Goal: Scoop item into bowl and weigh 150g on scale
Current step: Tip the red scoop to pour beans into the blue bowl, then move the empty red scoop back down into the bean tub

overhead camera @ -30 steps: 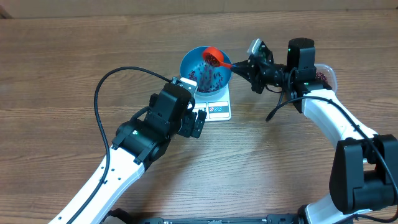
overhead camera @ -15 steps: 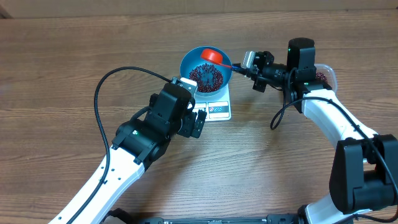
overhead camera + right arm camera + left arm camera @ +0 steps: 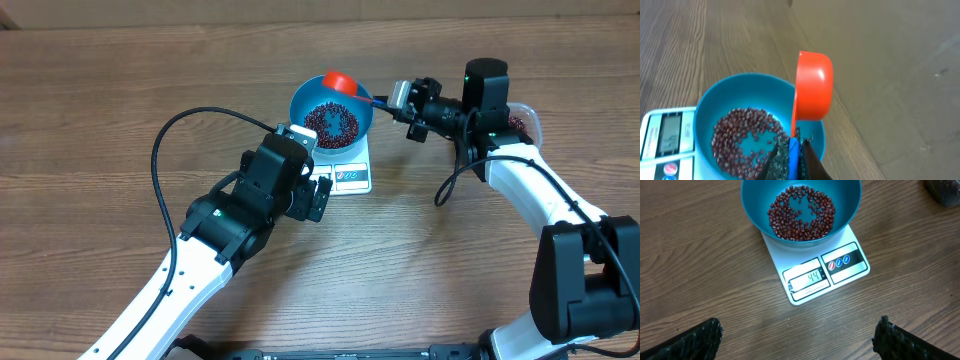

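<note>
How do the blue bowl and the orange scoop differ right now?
The bowl is blue, wide and deep; the scoop is orange-red and much smaller. The bowl sits upright on the scale with beans inside; the scoop is tipped on edge above the bowl's rim, its handle pinched in the right gripper. Both are round, smooth cups.

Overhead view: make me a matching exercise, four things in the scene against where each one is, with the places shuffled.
1. round blue plastic bowl
2. small dark red beans
3. orange-red plastic scoop
4. flat white digital scale

A. gripped by the right tool
B. on the wooden table
C. on the scale
D. inside the bowl

Pairs: 1-C, 2-D, 3-A, 4-B
</note>
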`<state>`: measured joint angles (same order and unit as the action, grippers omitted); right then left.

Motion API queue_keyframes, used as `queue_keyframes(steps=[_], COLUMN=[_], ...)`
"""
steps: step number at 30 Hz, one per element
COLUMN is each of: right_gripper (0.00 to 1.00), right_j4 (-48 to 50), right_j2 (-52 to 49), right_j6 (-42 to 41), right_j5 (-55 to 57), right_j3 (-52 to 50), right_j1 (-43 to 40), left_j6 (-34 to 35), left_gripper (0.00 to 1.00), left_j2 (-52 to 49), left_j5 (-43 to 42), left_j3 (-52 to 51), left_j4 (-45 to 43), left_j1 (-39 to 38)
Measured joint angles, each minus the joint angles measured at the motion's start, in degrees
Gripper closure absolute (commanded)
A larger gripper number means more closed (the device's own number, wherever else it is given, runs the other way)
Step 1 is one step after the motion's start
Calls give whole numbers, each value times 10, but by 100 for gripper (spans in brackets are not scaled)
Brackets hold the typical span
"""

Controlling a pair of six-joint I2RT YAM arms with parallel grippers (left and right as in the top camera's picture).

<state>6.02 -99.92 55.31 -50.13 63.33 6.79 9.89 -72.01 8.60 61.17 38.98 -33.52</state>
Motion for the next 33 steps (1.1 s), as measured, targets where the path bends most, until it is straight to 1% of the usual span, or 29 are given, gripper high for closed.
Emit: queue_keyframes(steps=[6, 9, 12, 13, 16, 21, 25, 29, 33], right_gripper=[96, 96, 96, 96, 96, 96, 96, 96, 96], right_j4=[66, 80, 66, 61, -5, -137, -234, -317, -368], right_j2=[10, 45, 106, 116, 172, 231, 269, 297, 297], right_j6=[-168, -249, -329, -338, -390, -426, -435, -425, -411], right_j5=[0, 0, 1, 2, 9, 74, 159, 235, 269], right_j3=[0, -1, -1, -1, 0, 0, 0, 0, 0], right_j1=[-1, -9, -35, -41, -87, -174, -227, -241, -237], left_j6=[0, 0, 0, 0, 0, 0, 0, 0, 0], left_gripper=[0, 0, 1, 0, 0, 0, 0, 0, 0], left_j2=[0, 0, 0, 0, 0, 0, 0, 0, 0], left_j5=[0, 0, 0, 0, 0, 0, 0, 0, 0], left_j3=[0, 0, 0, 0, 0, -1, -1, -1, -1], left_j4=[0, 0, 0, 0, 0, 0, 0, 0, 0], left_j1=[0, 0, 0, 0, 0, 0, 0, 0, 0])
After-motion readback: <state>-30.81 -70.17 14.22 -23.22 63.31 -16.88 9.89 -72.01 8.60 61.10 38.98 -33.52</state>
